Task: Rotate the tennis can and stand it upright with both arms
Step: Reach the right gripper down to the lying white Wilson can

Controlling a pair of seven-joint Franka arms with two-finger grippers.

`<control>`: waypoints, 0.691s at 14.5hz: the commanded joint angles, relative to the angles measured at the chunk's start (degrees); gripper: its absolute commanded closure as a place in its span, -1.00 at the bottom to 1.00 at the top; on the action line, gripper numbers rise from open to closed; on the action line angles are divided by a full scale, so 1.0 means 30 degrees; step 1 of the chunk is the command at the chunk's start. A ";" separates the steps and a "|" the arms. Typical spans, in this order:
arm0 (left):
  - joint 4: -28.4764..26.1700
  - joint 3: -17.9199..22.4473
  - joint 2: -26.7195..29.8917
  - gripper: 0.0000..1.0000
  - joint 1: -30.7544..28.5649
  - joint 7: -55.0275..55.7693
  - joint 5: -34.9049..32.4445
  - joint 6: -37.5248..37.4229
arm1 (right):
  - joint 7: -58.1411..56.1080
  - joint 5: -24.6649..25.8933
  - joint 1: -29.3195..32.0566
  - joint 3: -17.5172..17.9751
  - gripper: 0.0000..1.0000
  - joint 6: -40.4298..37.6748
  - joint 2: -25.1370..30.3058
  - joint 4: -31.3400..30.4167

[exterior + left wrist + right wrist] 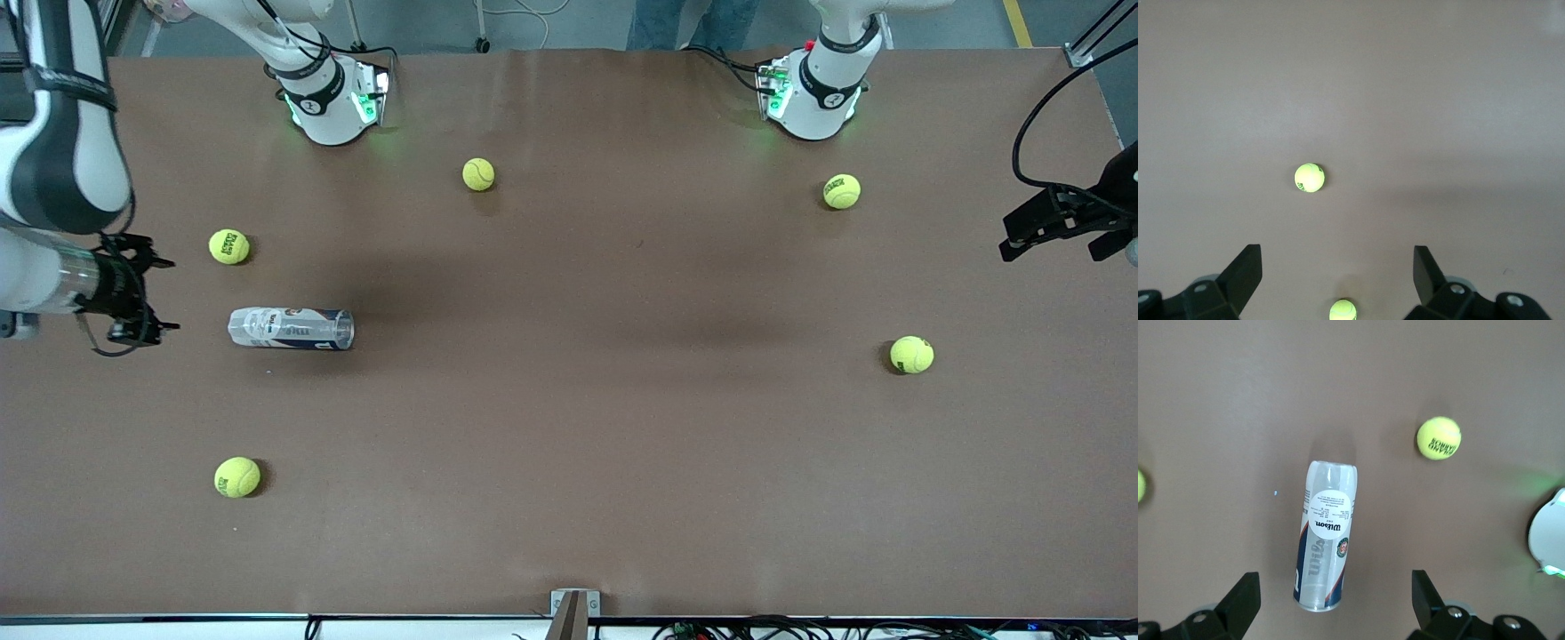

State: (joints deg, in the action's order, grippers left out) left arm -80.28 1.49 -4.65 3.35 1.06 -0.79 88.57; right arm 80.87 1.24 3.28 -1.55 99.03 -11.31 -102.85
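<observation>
I see the tennis can (291, 328) (1325, 536) lying on its side on the brown table, toward the right arm's end. It is a clear plastic cylinder wrapped in a white and dark navy label; my right wrist view shows the word "Wilson" on a round white sticker on the upper face. Its long axis runs along the table's length, one end facing the right arm's end, the other facing the table's middle. It appears empty, with nothing touching it. A yellow tennis ball lies farther from the front camera, apart from the can.
</observation>
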 commanded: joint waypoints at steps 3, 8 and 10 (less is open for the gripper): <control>-0.0135 -0.0027 0.0262 -1.00 -0.0033 -0.0383 0.0293 -0.0197 | 0.2252 -0.0499 -0.0069 0.0048 -1.00 0.3690 0.0547 -0.3913; -0.0135 -0.0027 0.0262 -1.00 -0.0033 -0.0354 0.0293 -0.0197 | 0.3598 -0.1030 -0.0857 0.0018 -1.00 0.7937 0.0576 -0.7049; -0.0135 -0.0027 0.0262 -1.00 -0.0061 -0.0354 0.0293 -0.0197 | 0.3689 -0.1030 -0.1065 -0.0011 -1.00 0.9755 0.0431 -0.7903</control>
State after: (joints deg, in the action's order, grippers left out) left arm -80.29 1.48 -4.65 3.35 1.06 -0.79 88.57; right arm 90.50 -1.04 1.08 -1.44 123.80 -11.38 -122.68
